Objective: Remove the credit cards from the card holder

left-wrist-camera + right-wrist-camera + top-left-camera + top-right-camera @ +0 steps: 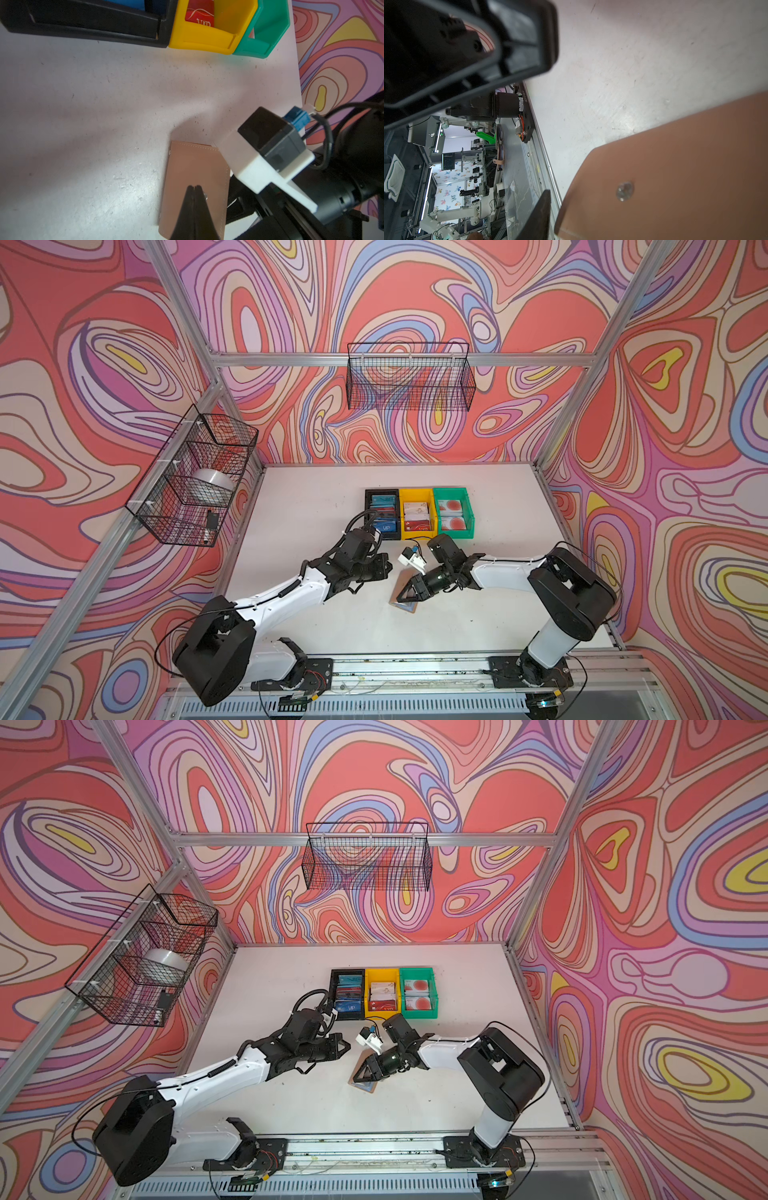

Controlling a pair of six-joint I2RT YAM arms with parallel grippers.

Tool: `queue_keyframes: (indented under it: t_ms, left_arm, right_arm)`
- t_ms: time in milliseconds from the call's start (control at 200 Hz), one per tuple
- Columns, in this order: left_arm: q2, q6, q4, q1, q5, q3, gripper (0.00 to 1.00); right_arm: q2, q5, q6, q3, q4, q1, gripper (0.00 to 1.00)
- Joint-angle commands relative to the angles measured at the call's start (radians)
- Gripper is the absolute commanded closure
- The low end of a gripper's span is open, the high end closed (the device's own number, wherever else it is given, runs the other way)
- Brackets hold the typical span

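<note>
White tabletop (478, 614), swirl-patterned walls (415, 281): the left claw (194, 188) hangs pinched shut beside the tan card holder (193, 166), perhaps ready to pin it down. The holder lies mid-table, in front of three bins (417, 491) — the right claw (401, 596) sits over it, likely to open it — grip impossible to tell.

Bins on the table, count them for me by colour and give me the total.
black bin: 1
yellow bin: 1
green bin: 1
Total: 3
</note>
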Motion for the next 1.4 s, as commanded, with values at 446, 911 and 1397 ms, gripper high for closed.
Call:
queue_keyframes:
  t_ms: [446,911,1397]
  left_arm:
    - [-0.093,0.014,-0.087,0.027,-0.016,-0.044,0.96]
    - [-0.150,0.014,-0.108,0.045,-0.015,-0.070,0.96]
    - [-0.170,0.017,-0.125,0.056,-0.007,-0.089,0.96]
  right_arm:
    - [0.046,0.115,-0.014,0.105,-0.038,0.006,0.63]
    - [0.115,0.039,-0.007,0.171,0.031,0.006,0.61]
    - [0.094,0.158,-0.056,0.261,-0.079,0.005,0.55]
